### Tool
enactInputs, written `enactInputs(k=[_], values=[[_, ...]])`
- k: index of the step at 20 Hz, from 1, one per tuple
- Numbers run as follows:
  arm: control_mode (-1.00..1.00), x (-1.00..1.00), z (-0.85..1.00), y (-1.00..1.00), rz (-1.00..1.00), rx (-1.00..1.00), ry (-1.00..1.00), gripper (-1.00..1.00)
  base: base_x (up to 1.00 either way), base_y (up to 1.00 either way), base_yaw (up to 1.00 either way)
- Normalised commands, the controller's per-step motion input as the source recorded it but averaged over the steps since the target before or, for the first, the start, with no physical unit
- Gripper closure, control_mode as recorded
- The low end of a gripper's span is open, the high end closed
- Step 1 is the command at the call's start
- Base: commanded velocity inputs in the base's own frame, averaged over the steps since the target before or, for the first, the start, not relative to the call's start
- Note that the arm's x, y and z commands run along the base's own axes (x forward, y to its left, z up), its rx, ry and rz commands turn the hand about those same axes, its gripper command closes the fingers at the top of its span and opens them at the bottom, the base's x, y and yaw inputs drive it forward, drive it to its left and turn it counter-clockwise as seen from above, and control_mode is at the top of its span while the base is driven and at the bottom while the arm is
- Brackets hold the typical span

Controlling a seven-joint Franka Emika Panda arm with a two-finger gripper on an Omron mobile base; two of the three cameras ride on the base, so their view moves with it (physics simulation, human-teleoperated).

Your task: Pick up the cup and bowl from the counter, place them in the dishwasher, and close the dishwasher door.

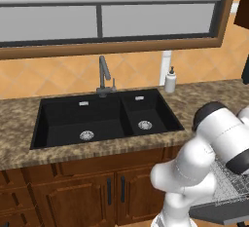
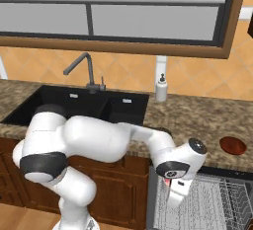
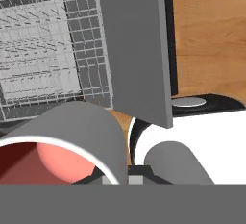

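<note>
Cup: whitish, red-pink inside, pressed close against the hand camera, carried above the dishwasher rack, apparently for loading.
Hand: low over the rack, seemingly clasping the cup; fingertips hidden.
Dishwasher door: open, lowered flat.
Bowl: reddish, waits on tabletop, right of soap bottle.
</note>
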Motion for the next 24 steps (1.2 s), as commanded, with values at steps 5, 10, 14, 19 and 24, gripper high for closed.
enactInputs(k=[5,10,14,19,24], values=[[-1.0,-0.03,-0.41,-0.01,-0.23,0.19,-0.04,1.0,0.0,0.0,0.0],[-1.0,0.0,-0.44,-0.1,-0.12,0.15,0.0,1.0,0.0,0.0,0.0],[-1.0,0.0,-0.33,-0.37,-0.11,0.18,-0.01,1.0,0.0,0.0,0.0],[-1.0,0.02,-0.25,-0.35,-0.26,0.06,-0.03,1.0,0.0,0.0,0.0],[-1.0,0.0,-0.18,-0.32,-0.35,0.04,-0.01,1.0,0.0,0.0,0.0]])
